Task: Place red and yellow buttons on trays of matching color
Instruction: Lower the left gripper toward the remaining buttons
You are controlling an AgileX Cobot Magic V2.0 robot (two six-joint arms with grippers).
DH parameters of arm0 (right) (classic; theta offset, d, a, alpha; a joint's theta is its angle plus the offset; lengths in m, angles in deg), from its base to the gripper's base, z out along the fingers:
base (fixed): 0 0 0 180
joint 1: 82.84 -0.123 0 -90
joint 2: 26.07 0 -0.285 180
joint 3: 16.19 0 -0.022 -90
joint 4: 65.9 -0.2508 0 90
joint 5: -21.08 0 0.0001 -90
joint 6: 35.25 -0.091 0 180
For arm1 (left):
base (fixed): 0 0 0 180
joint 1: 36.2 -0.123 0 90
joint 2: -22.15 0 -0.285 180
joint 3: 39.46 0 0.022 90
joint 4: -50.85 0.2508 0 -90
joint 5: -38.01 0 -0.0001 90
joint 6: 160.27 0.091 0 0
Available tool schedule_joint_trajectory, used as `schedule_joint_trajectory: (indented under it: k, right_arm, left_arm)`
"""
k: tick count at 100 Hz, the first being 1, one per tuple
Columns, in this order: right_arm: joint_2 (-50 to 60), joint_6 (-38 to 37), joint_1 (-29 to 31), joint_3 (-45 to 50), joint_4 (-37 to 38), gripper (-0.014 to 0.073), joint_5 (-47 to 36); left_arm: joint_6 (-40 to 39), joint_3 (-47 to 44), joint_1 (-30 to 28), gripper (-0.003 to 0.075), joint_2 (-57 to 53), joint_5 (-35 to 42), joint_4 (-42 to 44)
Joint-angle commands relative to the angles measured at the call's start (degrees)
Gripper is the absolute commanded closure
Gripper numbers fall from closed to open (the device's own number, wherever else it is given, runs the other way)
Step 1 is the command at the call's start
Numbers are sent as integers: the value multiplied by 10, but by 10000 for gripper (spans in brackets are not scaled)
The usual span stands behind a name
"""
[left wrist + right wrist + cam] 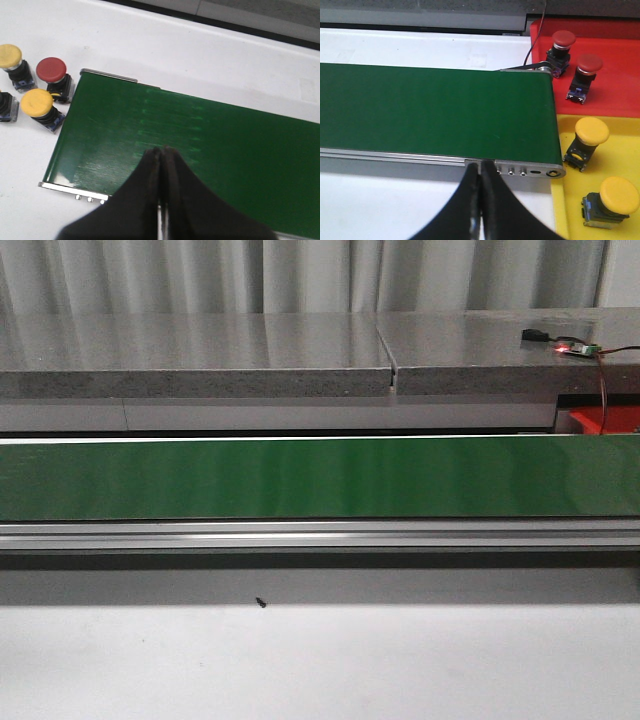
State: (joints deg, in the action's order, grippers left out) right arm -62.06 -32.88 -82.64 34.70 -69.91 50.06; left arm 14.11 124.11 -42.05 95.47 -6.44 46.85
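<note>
At the belt's [200, 150] left end, seen from the left wrist, spare buttons sit on the white table [210, 55] just off the belt's edge: a yellow button [11, 56] farthest out, a red button [51, 70] beside it and touching the belt's corner, a second yellow one [38, 103] close below these, and a dark button body [7, 107] cut off by the frame, its cap unseen. The left gripper [162, 155] hangs over the belt near its front rail with its black fingers pressed together, nothing between them. In the front view the green belt spans the whole width, bare, with a grey counter [200, 355] behind and a small lit circuit board [578, 348] at far right. From the right wrist, the right gripper [480, 170] is likewise closed on nothing, above the belt's front rail near its right end. Just past that end lie the trays: the red tray [615, 95] holds two red-capped buttons [559, 50] [585, 75], and the yellow tray [620, 150], nearer the robot and touching the red one, holds two yellow-capped buttons [587, 142] [612, 202].
</note>
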Motion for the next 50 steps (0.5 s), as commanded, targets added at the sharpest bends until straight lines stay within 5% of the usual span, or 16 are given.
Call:
schedule_joint_trajectory:
  k: [1, 17, 41, 50]
  right_arm:
    - [0, 3, -1, -14, 2, 661, -33]
    - [0, 3, -1, -14, 2, 661, -33]
    - [0, 3, -1, -14, 2, 661, -33]
    - [0, 3, -1, -14, 2, 661, -33]
  left_arm:
    - [19, 46, -44, 739, 45, 20, -49]
    - [20, 87, -109, 699, 123, 25, -61]
    - [23, 142, -161, 297, 217, -3, -59]
    - [23, 163, -173, 242, 251, -13, -60]
